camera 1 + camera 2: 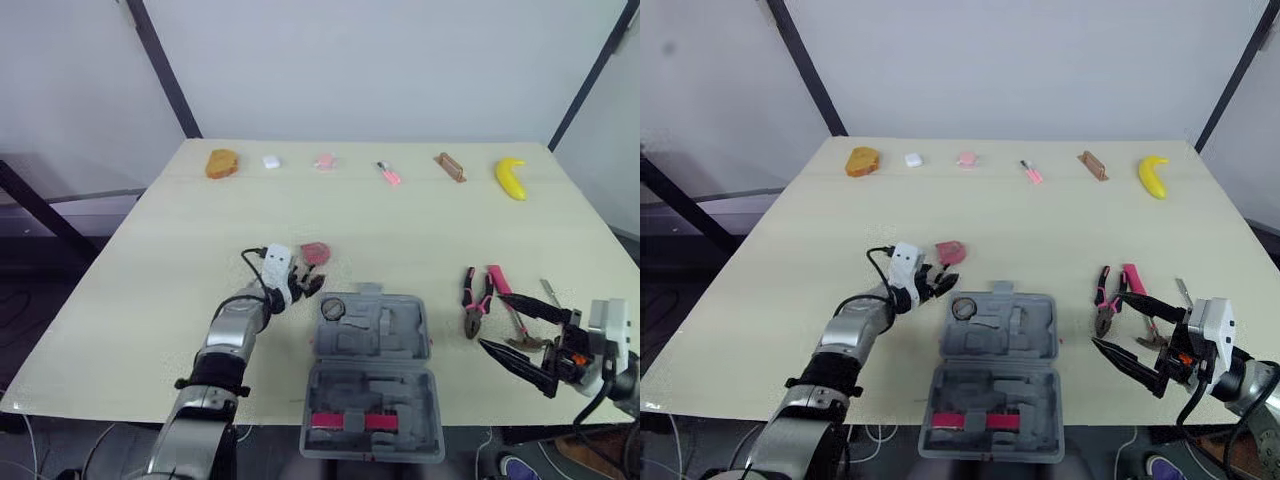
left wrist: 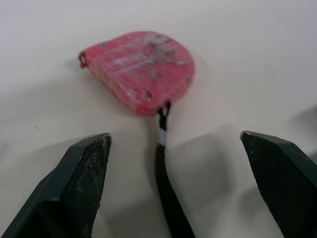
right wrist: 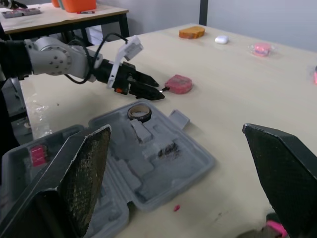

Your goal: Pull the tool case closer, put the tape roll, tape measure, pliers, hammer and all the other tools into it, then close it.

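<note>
Near the desk's [image 1: 400,220] front edge the case [image 1: 372,385] lies open, a tape roll [image 1: 333,307] in one pocket. Just beyond its far left corner sits the pink tape measure [image 2: 141,69]. The left claw [image 1: 308,283] is spread wide right before it, not touching, and the black strap [image 2: 163,163] trails between the fingers [image 2: 84,168]. It looks a light, hard, smooth shell, likely to skid, so I'd grip squarely across its middle, not the floppy strap. Toward the right edge, the right claw [image 1: 491,320] gapes wide beside pliers [image 1: 474,300] and hammer [image 1: 510,310].
</note>
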Controlling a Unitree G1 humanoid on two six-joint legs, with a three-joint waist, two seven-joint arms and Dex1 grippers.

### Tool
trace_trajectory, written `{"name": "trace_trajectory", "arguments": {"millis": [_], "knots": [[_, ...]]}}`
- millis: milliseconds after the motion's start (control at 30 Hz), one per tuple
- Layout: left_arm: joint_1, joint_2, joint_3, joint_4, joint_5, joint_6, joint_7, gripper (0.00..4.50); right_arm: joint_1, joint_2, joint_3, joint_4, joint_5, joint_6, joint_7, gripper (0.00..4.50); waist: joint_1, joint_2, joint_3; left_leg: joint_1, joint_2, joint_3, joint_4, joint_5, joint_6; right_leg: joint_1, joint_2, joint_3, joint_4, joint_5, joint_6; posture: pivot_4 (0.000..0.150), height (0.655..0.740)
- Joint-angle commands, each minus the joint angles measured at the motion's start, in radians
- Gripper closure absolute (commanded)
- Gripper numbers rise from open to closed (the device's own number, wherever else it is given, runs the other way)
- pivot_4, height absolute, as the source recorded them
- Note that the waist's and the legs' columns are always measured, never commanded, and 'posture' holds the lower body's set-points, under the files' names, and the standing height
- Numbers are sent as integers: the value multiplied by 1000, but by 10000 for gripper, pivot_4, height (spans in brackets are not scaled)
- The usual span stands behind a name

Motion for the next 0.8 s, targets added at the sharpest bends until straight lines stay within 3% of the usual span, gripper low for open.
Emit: {"name": "trace_trajectory", "arguments": {"millis": [33,267,533,800], "knots": [[-3,-10,-16,27,25,-27,5,13837,4,10,-6,-8,-8,-28,-3,0,0,0,0,0,0,0,0,0,0,0,0,0,0,0,0,1500,7400],[-8,-21,-9,53,36,-50,11,44099,-7,17,12,0,-26,-37,3,0,2,0,0,0,0,0,0,0,0,0,-1,0,0,0,0,1500,7400],[82,8,4,-64,22,-19,-15,44099,-20,23,38,16,-30,-47,13,0,0,0,0,0,0,0,0,0,0,0,0,0,0,0,0,1500,7400],[349,102,38,-454,-55,122,-90,44099,-5,7,39,20,-23,-56,56,0,-22,0,0,1,2,1,-1,0,0,0,-2,2,0,0,0,1500,7400]]}}
